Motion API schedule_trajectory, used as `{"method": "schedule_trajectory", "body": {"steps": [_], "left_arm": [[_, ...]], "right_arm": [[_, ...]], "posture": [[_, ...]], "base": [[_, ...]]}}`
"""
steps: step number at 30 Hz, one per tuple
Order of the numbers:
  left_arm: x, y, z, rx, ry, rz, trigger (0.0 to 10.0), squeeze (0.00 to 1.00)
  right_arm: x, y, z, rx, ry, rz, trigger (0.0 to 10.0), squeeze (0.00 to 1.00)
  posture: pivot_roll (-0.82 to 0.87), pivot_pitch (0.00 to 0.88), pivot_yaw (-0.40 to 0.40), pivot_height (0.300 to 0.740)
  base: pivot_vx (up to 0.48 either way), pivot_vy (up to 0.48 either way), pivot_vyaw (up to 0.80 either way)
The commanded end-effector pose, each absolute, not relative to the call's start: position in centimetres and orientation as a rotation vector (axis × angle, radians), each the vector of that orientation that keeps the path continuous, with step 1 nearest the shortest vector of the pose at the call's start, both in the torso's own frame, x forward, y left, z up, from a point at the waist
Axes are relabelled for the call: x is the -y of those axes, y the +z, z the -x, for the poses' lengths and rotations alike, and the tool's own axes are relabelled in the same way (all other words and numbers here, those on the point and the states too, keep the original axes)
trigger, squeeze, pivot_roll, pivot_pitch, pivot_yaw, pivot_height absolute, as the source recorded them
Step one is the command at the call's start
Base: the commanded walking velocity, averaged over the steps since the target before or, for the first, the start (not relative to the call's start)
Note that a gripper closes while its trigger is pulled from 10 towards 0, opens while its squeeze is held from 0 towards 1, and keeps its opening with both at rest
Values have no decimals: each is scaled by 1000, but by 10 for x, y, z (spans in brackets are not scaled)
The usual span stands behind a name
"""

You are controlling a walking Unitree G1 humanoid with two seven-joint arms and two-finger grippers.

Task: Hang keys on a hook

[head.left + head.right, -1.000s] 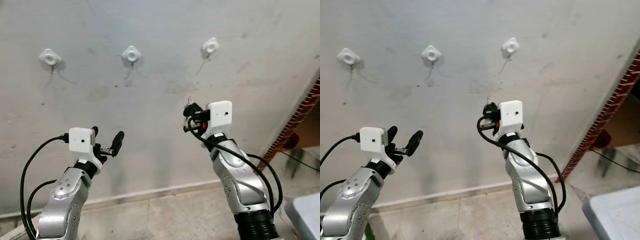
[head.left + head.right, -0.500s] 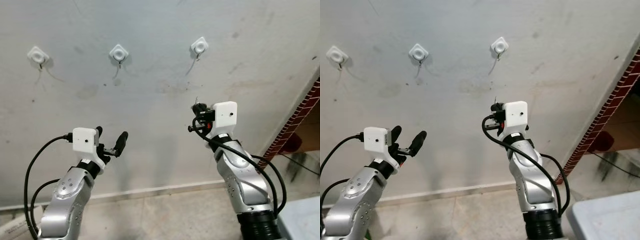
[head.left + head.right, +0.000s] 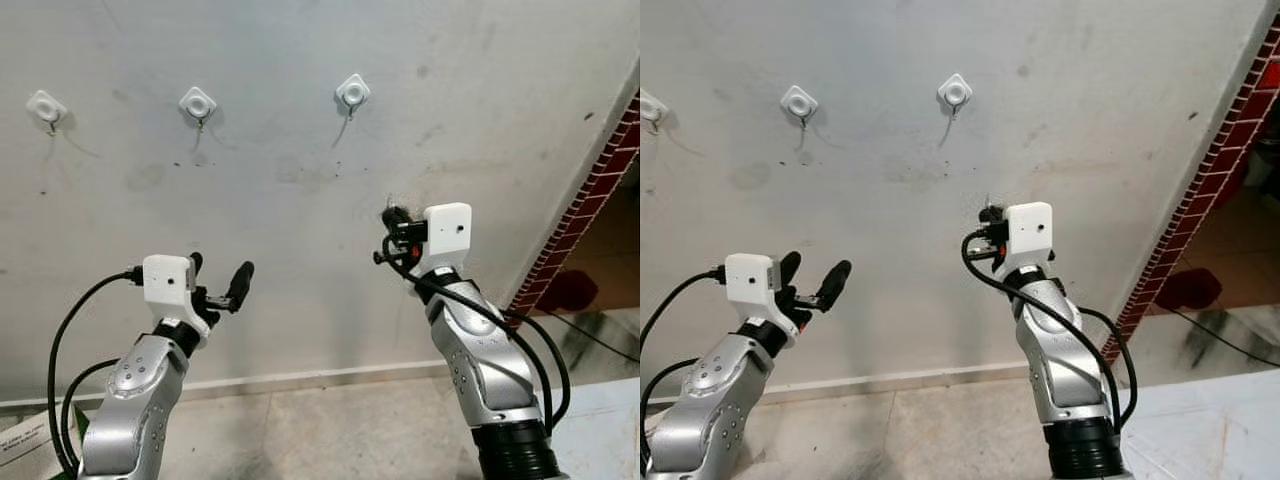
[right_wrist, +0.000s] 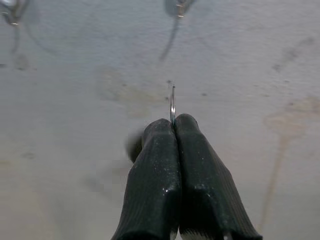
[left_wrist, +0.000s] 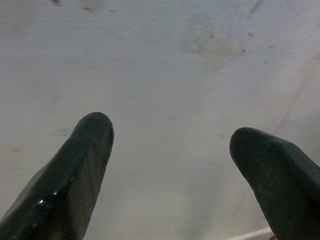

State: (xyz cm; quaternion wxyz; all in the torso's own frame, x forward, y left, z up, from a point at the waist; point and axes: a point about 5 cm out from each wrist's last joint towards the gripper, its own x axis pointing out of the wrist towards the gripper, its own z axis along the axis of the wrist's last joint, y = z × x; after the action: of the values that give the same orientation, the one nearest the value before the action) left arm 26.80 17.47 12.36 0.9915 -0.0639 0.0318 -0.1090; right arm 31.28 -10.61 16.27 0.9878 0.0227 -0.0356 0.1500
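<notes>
Now, line by line:
Right gripper: fingers pressed together on a thin key ring, which sticks out edge-on past the tips so a hook can pass through it.
Keys: the rest of the bunch sits behind the closed fingers and cannot be made out.
Hook: straight ahead of and above the tips, on the wall, well apart from the ring; judged to be the target.
Other hooks: two more off to the robot's left of the ring.
Left gripper: fingers spread wide, nothing between them, facing bare wall; judged idle.
Next: ring likely must rise to the hook.
</notes>
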Motion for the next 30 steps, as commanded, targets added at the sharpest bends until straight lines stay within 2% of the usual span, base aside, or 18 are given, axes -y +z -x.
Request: {"method": "schedule_trajectory", "body": {"steps": [1,18,30], "left_arm": [[-178,127,-268,-54,-217,129,10000,0],[-175,130,-265,-40,-244,130,10000,0],[-178,130,-228,-50,-221,95,10000,0]], "right_arm": [[104,170,-313,105,302,-52,10000,0],[106,175,-308,146,325,-49,10000,0],[140,162,-265,86,320,43,10000,0]], "posture": [[62,0,33,740],[67,0,27,740],[55,0,28,740]], "base": [[0,0,0],[0,0,0],[0,0,0]]}}
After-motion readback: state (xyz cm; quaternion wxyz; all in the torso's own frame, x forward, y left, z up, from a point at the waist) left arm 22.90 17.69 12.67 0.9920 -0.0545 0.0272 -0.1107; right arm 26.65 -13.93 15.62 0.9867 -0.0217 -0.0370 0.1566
